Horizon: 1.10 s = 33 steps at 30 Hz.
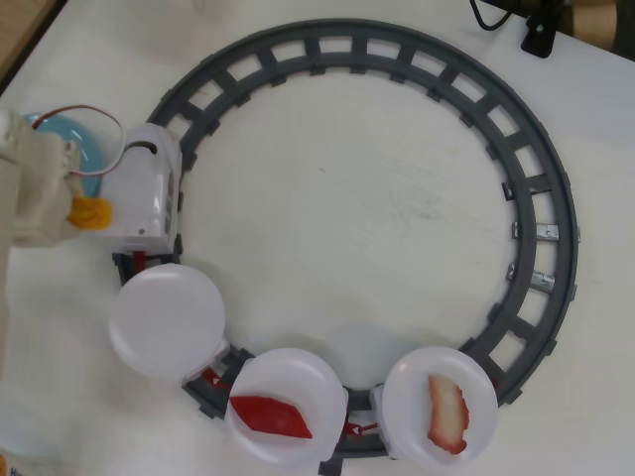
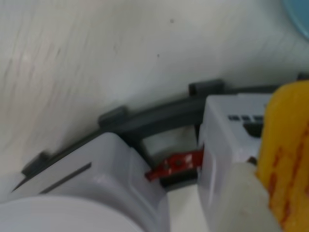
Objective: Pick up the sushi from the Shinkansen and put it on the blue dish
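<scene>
Overhead view: on the table (image 1: pixel 347 218) a grey ring track (image 1: pixel 536 178) carries the Shinkansen (image 1: pixel 147 193) at its left side, three white plates (image 1: pixel 166 319) trailing behind it. Left of the Shinkansen lies the blue dish (image 1: pixel 69 144), partly under the arm. The hand (image 1: pixel 84 211) is closed on the sushi (image 1: pixel 91 213), beside the Shinkansen, between it and the dish.
</scene>
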Available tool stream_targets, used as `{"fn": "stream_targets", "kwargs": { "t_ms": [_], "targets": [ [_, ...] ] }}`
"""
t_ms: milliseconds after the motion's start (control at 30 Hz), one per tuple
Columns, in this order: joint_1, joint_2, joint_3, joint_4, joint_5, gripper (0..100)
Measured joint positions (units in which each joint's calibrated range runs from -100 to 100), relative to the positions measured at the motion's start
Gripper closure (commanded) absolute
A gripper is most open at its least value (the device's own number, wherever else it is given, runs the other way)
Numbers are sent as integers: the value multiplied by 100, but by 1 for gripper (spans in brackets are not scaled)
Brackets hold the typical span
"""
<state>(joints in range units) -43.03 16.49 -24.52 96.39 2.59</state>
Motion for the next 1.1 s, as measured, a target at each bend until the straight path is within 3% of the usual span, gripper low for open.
{"fn": "stream_targets", "kwargs": {
  "t_ms": [267, 800, 1100],
  "targets": [
    [-678, 978, -1144, 0, 0, 97],
    [-1046, 3442, -4035, 17, 191, 97],
    [-1152, 3973, -4648, 42, 191, 85]
  ]
}}
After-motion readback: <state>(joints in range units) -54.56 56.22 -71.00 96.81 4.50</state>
